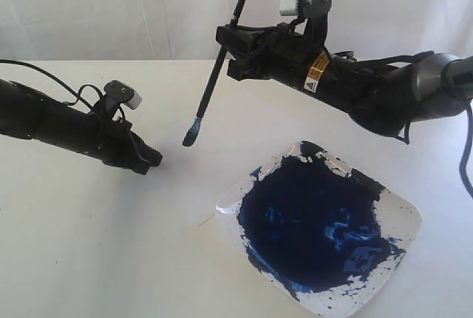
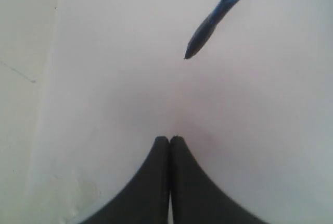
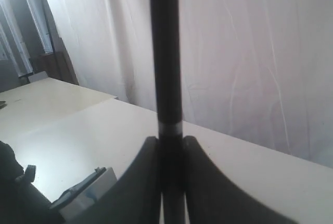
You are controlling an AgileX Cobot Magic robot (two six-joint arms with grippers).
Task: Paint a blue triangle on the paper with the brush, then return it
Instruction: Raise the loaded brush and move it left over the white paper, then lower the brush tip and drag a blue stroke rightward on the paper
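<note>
Left gripper (image 1: 151,158): jaws pressed together, nothing between them. It sits low over the table (image 1: 89,259), on the left of the exterior view, fingertips aimed toward the centre. The left wrist view shows the closed gripper (image 2: 170,139) over the paper (image 2: 109,83), which reads as plain white there; a faint sheet edge runs past one side.

Brush (image 1: 211,85): centre of the exterior view, between the two grippers. The long axis is steep, near upright but tilted. The handle end points up and leans right; the blue-stained bristles point down and left. The tip lies just right of the left gripper's fingertips. In the left wrist view the wet blue tip (image 2: 208,26) hangs ahead of the closed fingers. It does not touch the sheet.

Right gripper (image 1: 225,48): clamped on the brush handle, upper part of the shaft, with a short length of handle standing clear above the jaws. The right wrist view confirms this, with the black handle (image 3: 165,52) pinched between the two fingers of the gripper (image 3: 170,141) and running straight out past them.

Dish (image 1: 403,218): clear, square, at lower right and well apart from the brush tip. A dark blue paint (image 1: 310,222) pool fills most of it, with smears out to the rim.
</note>
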